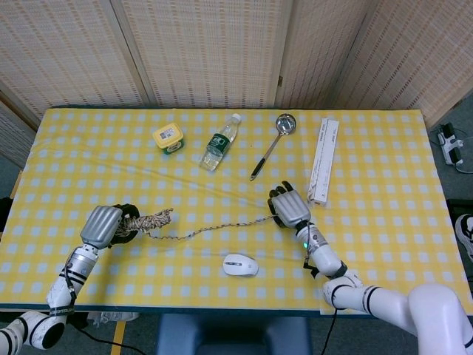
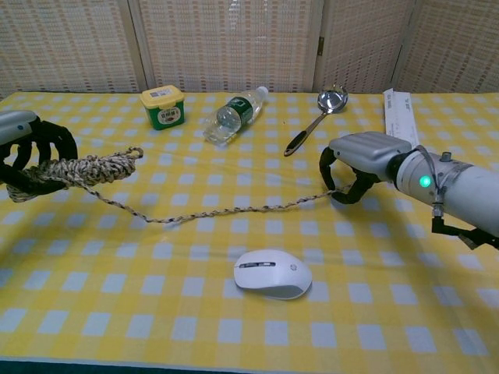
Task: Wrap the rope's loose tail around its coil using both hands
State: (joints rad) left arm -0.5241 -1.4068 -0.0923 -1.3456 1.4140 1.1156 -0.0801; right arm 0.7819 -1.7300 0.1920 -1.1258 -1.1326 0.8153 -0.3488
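My left hand [image 1: 103, 225] [image 2: 23, 148] grips a speckled rope coil [image 1: 151, 220] [image 2: 90, 167] at the table's left, raised a little off the cloth. The loose tail [image 1: 214, 225] [image 2: 234, 210] runs rightward from the coil, sagging to the cloth at mid-span. Its far end is held in the curled fingers of my right hand [image 1: 289, 207] [image 2: 360, 162], just above the table right of centre.
A white mouse [image 1: 241, 264] [image 2: 272, 273] lies just in front of the tail. Further back are a yellow tub [image 1: 168, 137] [image 2: 163, 106], a lying water bottle [image 1: 220, 142] [image 2: 232, 114], a ladle [image 1: 272, 143] [image 2: 315, 117] and a long white box [image 1: 324, 159] [image 2: 398, 117].
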